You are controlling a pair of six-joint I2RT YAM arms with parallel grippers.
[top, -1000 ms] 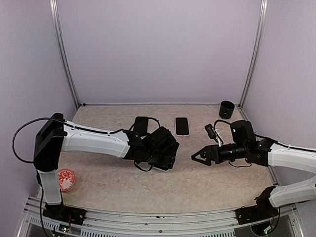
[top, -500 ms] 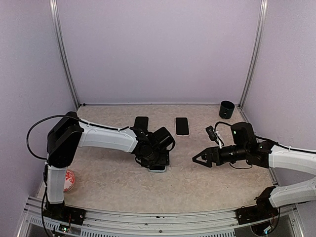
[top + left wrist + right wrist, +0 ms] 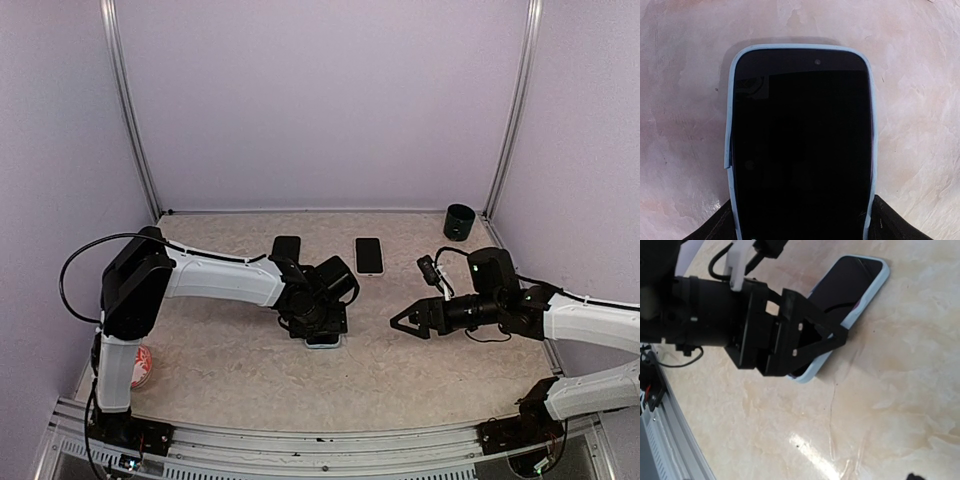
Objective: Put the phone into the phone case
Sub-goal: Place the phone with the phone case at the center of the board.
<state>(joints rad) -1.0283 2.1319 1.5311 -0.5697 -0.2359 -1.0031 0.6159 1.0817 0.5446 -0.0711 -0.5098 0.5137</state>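
A black-screened phone [image 3: 800, 140] lies flat on the table inside a light-blue phone case [image 3: 731, 110], whose rim shows around its top and both long sides. My left gripper [image 3: 800, 222] reaches down over its near end, one black finger against each long edge, shut on it. In the top view that gripper [image 3: 318, 318] covers most of the phone, and only a thin blue strip of the case [image 3: 323, 342] shows along the near end. My right gripper [image 3: 398, 322] hovers open to the right, pointing at the phone with nothing between its fingers. The right wrist view shows the phone [image 3: 850, 285] under the left gripper [image 3: 790, 340].
A white-edged phone [image 3: 368, 255] and a black phone-shaped item [image 3: 287, 250] lie further back on the table [image 3: 230, 360]. A black cup [image 3: 460, 221] stands at the back right corner. A red and white round object [image 3: 135, 365] sits by the left arm's base.
My left arm has swung in and lowered its gripper toward the table, and the blue-cased phone now shows lying flat beneath it. The right gripper has barely moved.
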